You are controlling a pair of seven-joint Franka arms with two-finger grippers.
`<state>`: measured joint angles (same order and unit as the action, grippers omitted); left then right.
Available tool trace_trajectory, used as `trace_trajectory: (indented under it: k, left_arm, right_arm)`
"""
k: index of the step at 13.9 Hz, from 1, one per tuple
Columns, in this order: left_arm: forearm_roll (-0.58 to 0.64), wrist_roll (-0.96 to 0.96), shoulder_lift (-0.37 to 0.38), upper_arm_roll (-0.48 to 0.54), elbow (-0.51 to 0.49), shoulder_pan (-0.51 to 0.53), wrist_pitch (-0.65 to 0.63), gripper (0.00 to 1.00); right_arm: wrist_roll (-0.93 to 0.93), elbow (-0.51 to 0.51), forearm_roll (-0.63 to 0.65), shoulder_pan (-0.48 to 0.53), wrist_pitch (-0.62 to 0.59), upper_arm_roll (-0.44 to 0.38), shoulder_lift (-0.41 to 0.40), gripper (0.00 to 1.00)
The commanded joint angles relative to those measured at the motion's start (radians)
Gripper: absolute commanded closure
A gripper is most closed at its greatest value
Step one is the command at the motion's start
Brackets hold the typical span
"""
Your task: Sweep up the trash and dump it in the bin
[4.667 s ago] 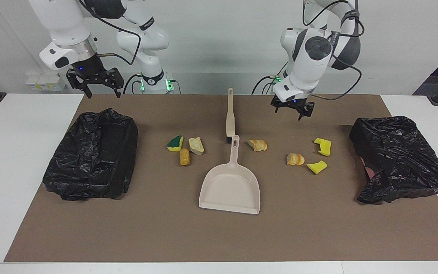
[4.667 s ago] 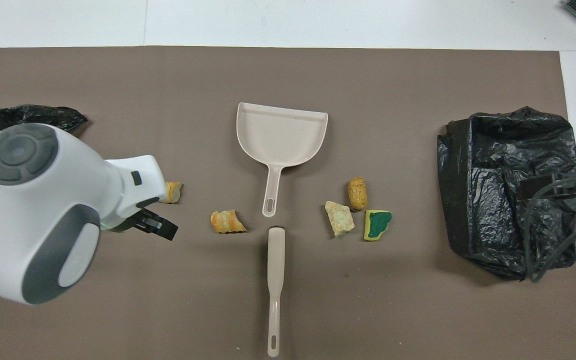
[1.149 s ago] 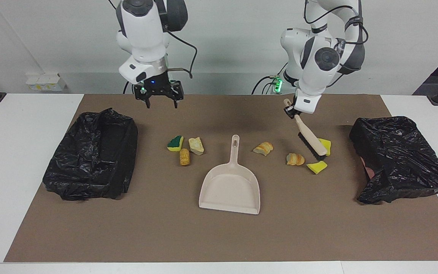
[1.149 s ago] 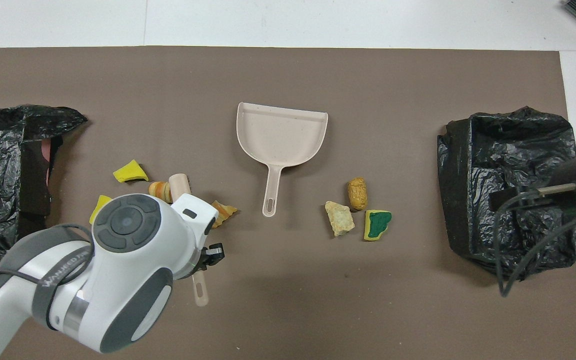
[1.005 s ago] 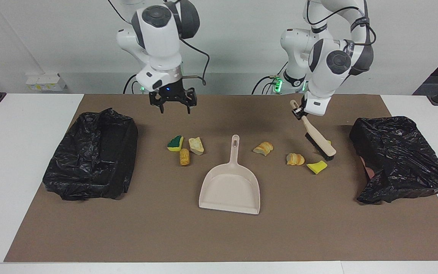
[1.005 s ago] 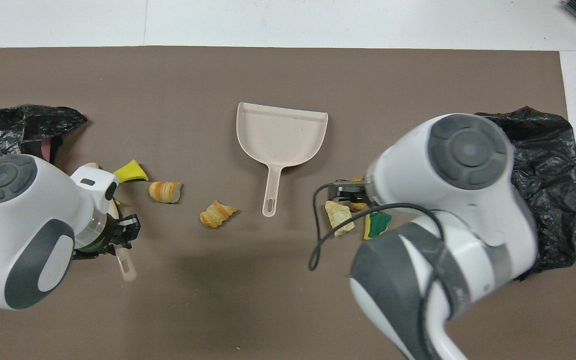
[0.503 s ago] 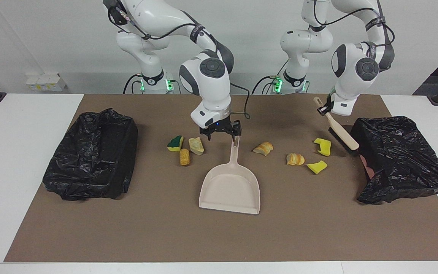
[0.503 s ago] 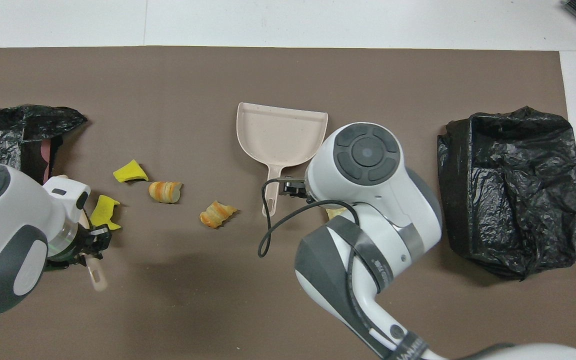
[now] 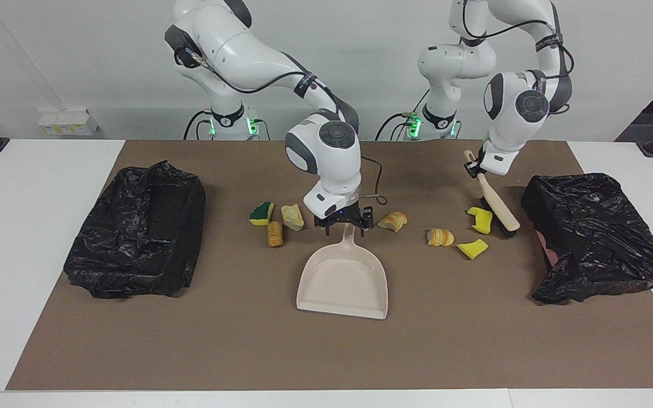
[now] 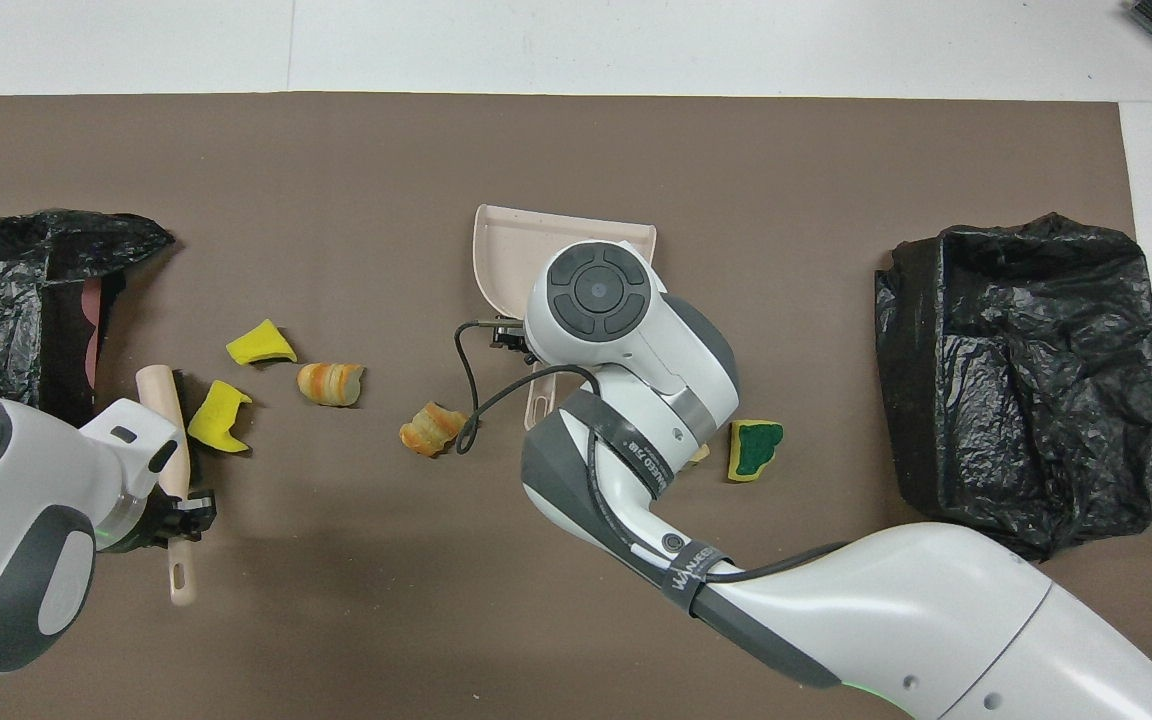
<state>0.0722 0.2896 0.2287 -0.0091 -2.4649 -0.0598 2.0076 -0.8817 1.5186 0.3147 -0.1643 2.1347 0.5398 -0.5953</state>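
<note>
Beige brush point(image 9: 497, 203) clamped in left tool point(image 9: 472, 166), long axis slanting down, bristles on surface beside yellow sponge scrap point(image 9: 480, 219). Right tool point(image 9: 344, 222) spread wide over dustpan point(image 9: 342, 283) handle, which points toward robots.

I count seven trash scraps point(image 9: 440, 237) lying loose on the brown mat — two yellow sponge chunks and two bread lumps toward the left arm's end, green-topped sponge point(image 9: 261, 213) plus two lumps toward the right arm's.

Bright, even light from above — both views are sharp, with no glare. Soft, short shadows lie on the brown mat point(image 9: 247, 351) under the arms; the black bags point(image 9: 139, 232) show only faint sheen.
</note>
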Motion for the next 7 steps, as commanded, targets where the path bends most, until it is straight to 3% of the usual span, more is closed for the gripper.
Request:
trace_trajectory:
  k: [1, 4, 7]
  left_arm:
    - [-0.055, -0.092, -0.037, 0.003, 0.023, -0.021, 0.043, 1.0]
    - [-0.081, -0.115, -0.066, 0.001, 0.032, -0.081, 0.08, 1.0]
    - [-0.106, -0.159, -0.063, 0.003, 0.032, -0.147, 0.076, 1.0]
  right_arm:
    - [-0.023, 0.008, 0.03, 0.005, 0.011, 0.017, -0.008, 0.49]
    - [-0.02, 0.018, 0.032, 0.005, 0.001, 0.017, -0.004, 1.0]
    - [-0.014, 0.002, 0.029, 0.014, -0.066, 0.02, -0.003, 1.0]
